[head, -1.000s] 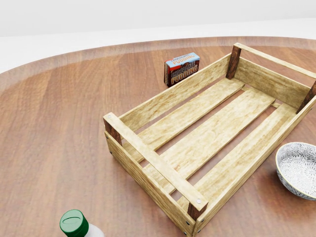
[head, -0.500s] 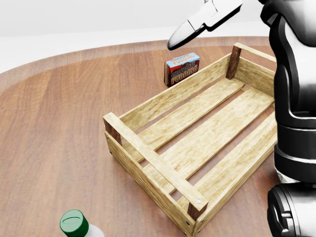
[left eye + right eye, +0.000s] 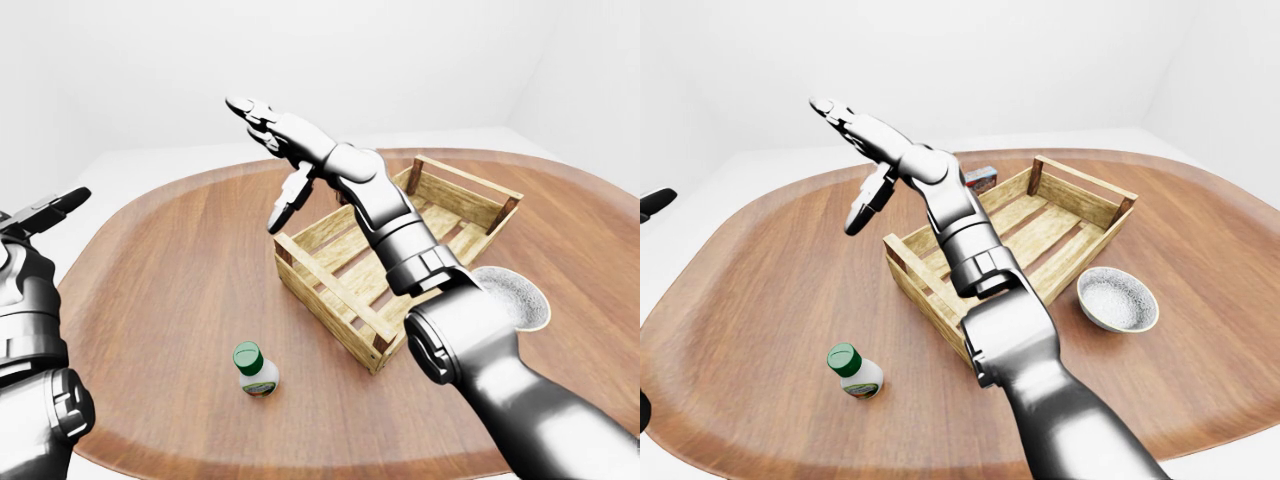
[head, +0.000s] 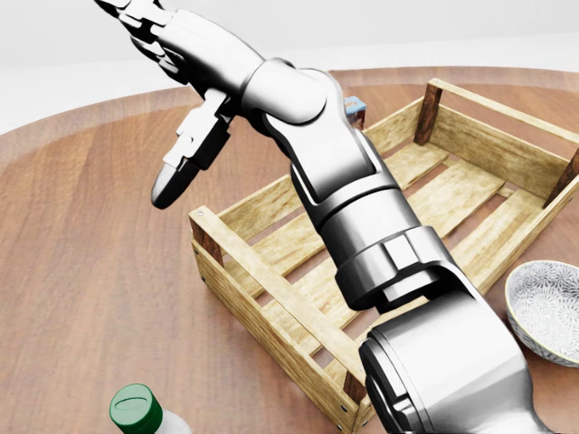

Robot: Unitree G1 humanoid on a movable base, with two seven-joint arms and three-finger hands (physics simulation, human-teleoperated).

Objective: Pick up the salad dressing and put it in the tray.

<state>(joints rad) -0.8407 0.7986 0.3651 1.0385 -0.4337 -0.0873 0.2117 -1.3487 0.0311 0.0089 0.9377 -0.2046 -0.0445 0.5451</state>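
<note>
Right robot hand [image 3: 275,150]: was held high above the tabletop [image 3: 180,260], fingers spread wide and nothing gripped; its arm was stretched from the lower right of the left-eye view across the near-left corner of the tray.
Left robot hand [image 3: 45,212]: was seen at the left edge of both eye views, raised clear of the wood; its fingers appeared extended and no object was held.
Salad dressing [image 3: 256,369]: was standing upright on the tabletop, green cap up, low in the eye views, apart from the tray and down-left of its nearest corner; it was touched by neither hand.
Tray [image 3: 1060,215]: a slatted wooden crate was lying at an angle on the tabletop with nothing seen inside it.
Other things: a pudding box [image 3: 981,178] was standing just past the far-left wall of the tray, and a patterned bowl [image 3: 1118,299] was resting beside the tray's lower-right side.
Step in hand: the reach was judged to be only starting, since the open right hand was well apart from the bottle and higher than it.
Next move: the hand would need to be brought down and toward the bottle, aligned at the body below the cap, then closed round it; a sideways bump was judged likely to tip so narrow a bottle.
</note>
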